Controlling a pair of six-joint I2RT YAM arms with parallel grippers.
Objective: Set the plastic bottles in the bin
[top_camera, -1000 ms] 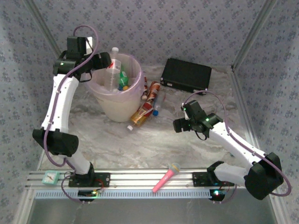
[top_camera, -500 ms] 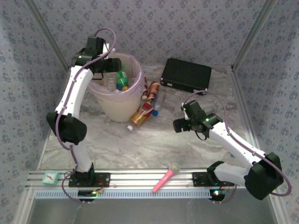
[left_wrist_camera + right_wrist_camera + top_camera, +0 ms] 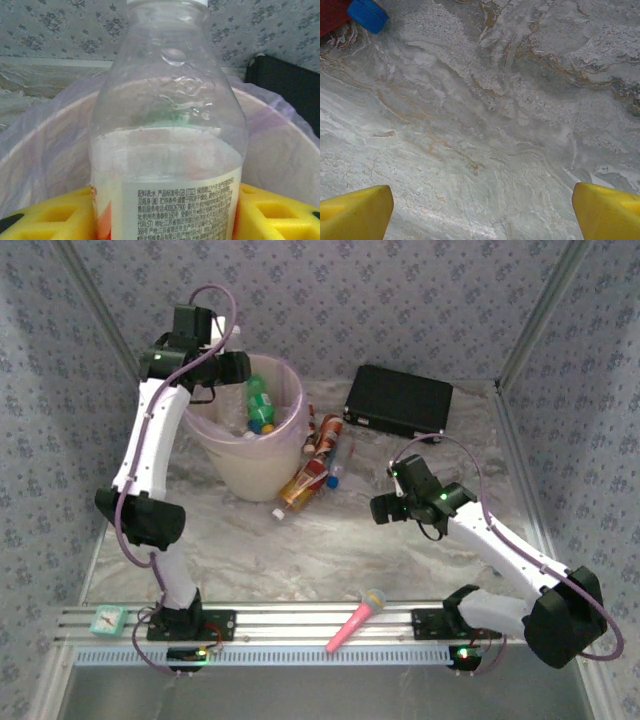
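The left end effector (image 3: pixel 229 368) is pinching a clear bottle (image 3: pixel 167 150), white-labelled, over the bin (image 3: pixel 285 455) at far left. The right end effector (image 3: pixel 480 205) is hovering spread above the tabletop (image 3: pixel 485 125), mid-right. Several loose bottles (image 3: pixel 308 480) are lying just right of the bin, seemingly touching it.

1 bin (image 3: pixel 245 475), 1 case (image 3: pixel 400 400), 1 microphone (image 3: pixel 357 620), 4 bottles (image 3: pixel 303 483) outside, 1 bottle (image 3: pixel 167 125) held.

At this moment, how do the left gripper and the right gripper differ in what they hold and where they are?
The left gripper has a clear bottle pressed between its fingers; the right gripper stands wide open with nothing between its jaws. The left gripper is raised over the bin; the right gripper hangs low over the bare marble table, right of the loose bottles. Both have yellow fingers.
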